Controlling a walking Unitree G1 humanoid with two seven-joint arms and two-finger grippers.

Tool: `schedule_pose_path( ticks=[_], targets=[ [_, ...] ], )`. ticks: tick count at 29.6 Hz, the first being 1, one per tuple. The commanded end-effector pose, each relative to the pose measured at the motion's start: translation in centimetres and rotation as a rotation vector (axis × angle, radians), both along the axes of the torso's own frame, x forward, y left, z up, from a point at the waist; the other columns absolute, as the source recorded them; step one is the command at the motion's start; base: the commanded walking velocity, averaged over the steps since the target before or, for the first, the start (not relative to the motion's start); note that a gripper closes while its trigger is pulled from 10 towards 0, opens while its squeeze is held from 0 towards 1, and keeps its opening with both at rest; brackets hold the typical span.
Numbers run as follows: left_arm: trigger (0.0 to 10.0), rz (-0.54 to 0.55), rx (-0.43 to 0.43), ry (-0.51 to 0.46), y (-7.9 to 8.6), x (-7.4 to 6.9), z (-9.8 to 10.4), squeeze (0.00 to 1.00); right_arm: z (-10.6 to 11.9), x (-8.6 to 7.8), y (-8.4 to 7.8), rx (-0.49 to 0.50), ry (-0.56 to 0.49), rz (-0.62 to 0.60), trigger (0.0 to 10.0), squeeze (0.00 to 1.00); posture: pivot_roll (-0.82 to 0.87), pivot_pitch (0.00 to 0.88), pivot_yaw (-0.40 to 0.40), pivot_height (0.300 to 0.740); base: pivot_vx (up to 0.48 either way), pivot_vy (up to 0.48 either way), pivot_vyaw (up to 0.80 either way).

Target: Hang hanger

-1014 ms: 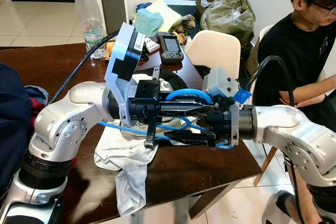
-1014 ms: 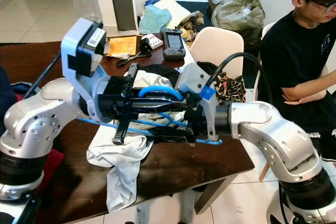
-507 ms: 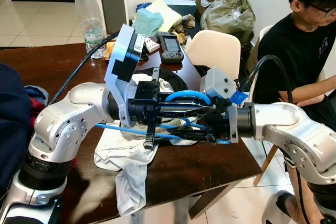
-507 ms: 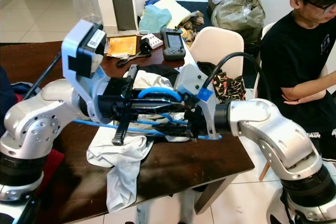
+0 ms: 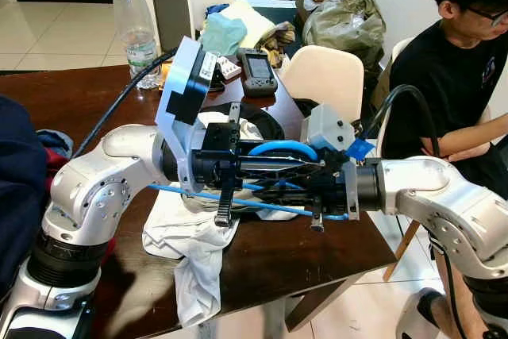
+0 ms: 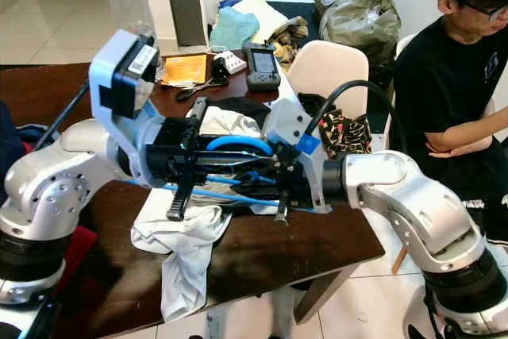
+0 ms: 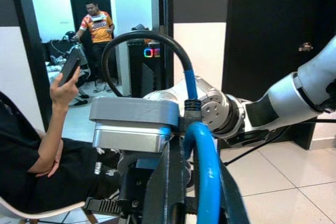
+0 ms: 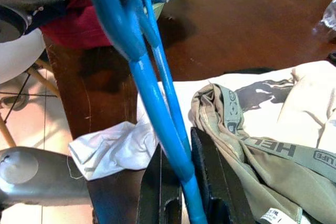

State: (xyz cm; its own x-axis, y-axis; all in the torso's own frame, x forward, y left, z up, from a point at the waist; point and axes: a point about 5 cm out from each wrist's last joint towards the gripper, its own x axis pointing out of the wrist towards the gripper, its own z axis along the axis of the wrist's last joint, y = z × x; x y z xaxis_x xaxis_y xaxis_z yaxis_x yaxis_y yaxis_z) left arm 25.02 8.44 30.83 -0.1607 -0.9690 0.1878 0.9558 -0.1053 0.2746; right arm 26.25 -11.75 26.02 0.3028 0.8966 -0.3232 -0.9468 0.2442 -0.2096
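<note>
A blue plastic hanger is held in the air over the brown table, between my two grippers, which face each other. My left gripper reaches in from the left and is shut on the hanger's curved hook. From the right, my right gripper is shut on the hanger's thin lower bars, which run between its two black fingers. Under the hanger a white T-shirt lies crumpled on the table, with an olive-beige garment beside it.
A person in a black shirt sits close at the right. A water bottle, a handheld device and small clutter stand at the table's far side. White chairs stand behind, and dark clothes lie at the left edge.
My right gripper has closed, so its black side rail now hangs downward. The hanger's lower bar sits straighter and slightly higher. The left arm has barely moved.
</note>
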Motion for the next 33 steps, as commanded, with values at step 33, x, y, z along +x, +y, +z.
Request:
schedule_pose_path(
  ticks=[33],
  targets=[
    [10.0, 0.32, -0.007, -0.156, 9.5, 2.3, 4.6, 1.0, -2.5, 0.8, -9.1, -0.082, 0.027, -0.291, 0.0, 0.0, 0.09, 0.14, -0.035, 0.74, 0.0, 0.0, 0.0]
  ],
)
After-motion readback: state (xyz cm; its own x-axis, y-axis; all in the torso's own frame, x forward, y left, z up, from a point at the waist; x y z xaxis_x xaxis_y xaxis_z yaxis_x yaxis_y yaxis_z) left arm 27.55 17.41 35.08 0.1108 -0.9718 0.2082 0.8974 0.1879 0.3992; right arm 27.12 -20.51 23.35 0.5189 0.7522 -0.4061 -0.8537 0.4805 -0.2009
